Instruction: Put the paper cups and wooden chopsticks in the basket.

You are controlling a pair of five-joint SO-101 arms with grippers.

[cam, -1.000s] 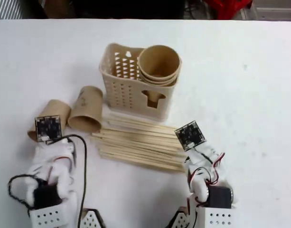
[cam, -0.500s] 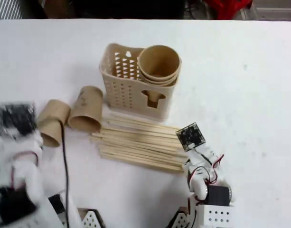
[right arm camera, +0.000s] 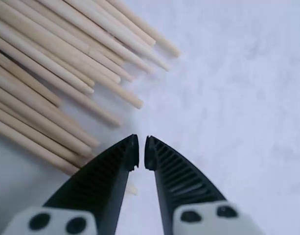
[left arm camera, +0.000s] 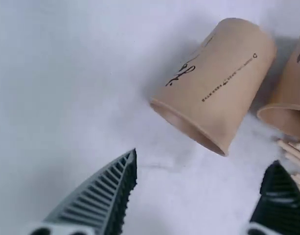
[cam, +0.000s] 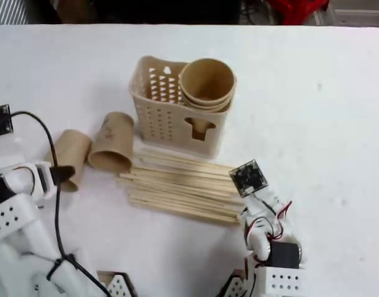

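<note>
Two brown paper cups lie on their sides left of the beige basket (cam: 167, 117): one (cam: 72, 156) (left arm camera: 216, 83) farther left, the other (cam: 112, 141) (left arm camera: 289, 100) beside it. A stack of cups (cam: 206, 83) stands in the basket. Several wooden chopsticks (cam: 180, 185) (right arm camera: 57, 73) lie in a pile in front of the basket. My left gripper (left arm camera: 204, 161) is open just short of the left cup's mouth, not touching it. My right gripper (right arm camera: 141, 147) is shut and empty at the right end of the chopstick pile.
The white table (cam: 313, 111) has free room to the right of and behind the basket. A black cable (cam: 53, 185) trails from the left arm across the table's front left. The right arm's base (cam: 272, 272) stands at the front edge.
The left arm swung out to the left and lowered, uncovering the left cup; its gripper now sits by that cup's mouth. The right arm has hardly moved.
</note>
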